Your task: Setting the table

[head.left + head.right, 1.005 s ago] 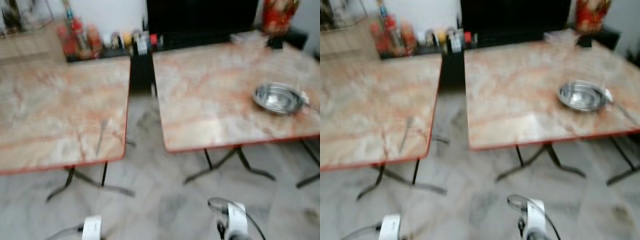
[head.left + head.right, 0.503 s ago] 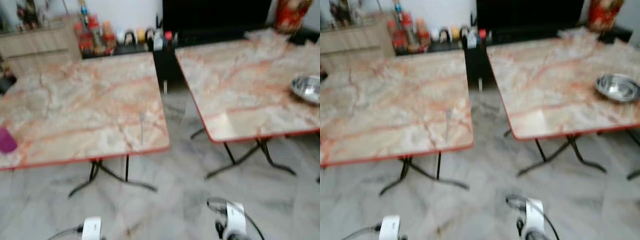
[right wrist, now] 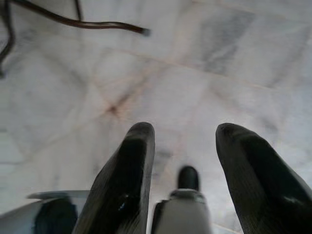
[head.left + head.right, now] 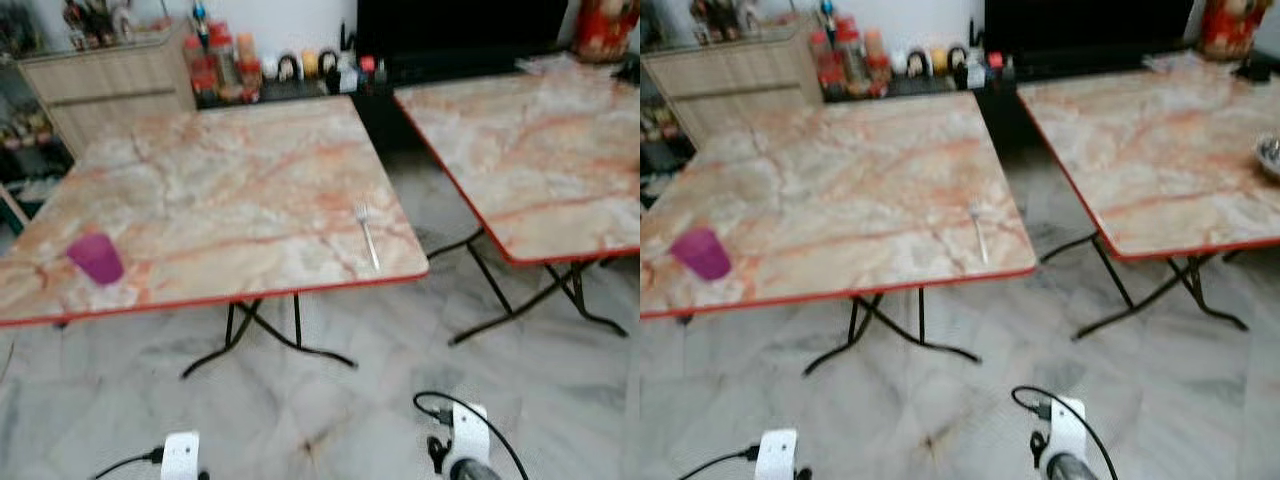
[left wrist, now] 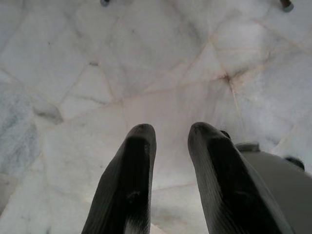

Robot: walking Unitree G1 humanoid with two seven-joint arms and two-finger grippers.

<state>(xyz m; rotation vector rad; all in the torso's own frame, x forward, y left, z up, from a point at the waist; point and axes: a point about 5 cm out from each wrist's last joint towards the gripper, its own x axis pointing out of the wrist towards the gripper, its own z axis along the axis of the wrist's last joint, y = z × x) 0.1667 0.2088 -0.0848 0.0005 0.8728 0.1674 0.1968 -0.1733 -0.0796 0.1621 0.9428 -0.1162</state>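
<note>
Both jaws apart over floor [image 4: 330, 400], fork [image 4: 367, 235] near table [image 4: 230, 190] edge

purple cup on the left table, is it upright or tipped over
Upright. The purple cup stands on its base near the front left of the left table, its open mouth facing up. Whether it holds anything cannot be told.

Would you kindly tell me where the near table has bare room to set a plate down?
The near table is bare between the purple cup at its left edge and the fork near its right corner. The shelf of bottles behind it is crowded.
</note>
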